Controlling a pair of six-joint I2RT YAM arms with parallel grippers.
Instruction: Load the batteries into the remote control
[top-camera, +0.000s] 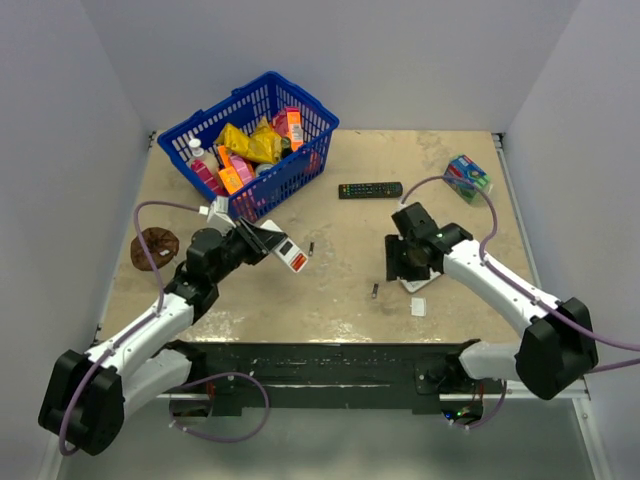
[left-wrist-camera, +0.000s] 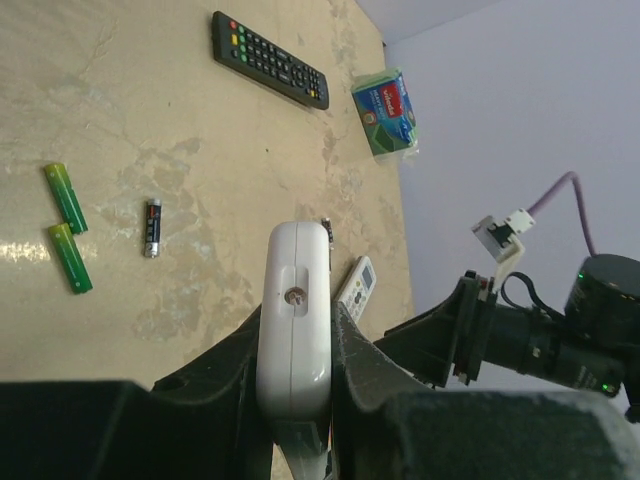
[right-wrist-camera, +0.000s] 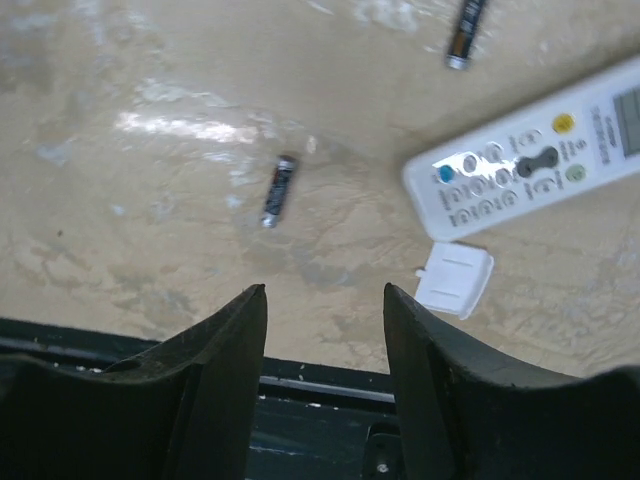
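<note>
Left arm (top-camera: 150, 322): shoulder at the 7 o'clock corner of the top view, white forearm climbing between 1 and 2 o'clock.
Left wrist: bent so the tool heads off between 2 and 3 o'clock.
Left gripper (top-camera: 266, 240): clamped on the remote control (left-wrist-camera: 295, 300), one dark finger against each long edge (its plain back faces the wrist camera).
Right arm (top-camera: 500, 290): shoulder at 5 o'clock, forearm running between 10 and 11 o'clock.
Right wrist: tipped steeply downward.
Right gripper (right-wrist-camera: 325, 300): jaws parted, the two black fingers (right-wrist-camera: 225, 350) roughly parallel with a clear gap between them.
</note>
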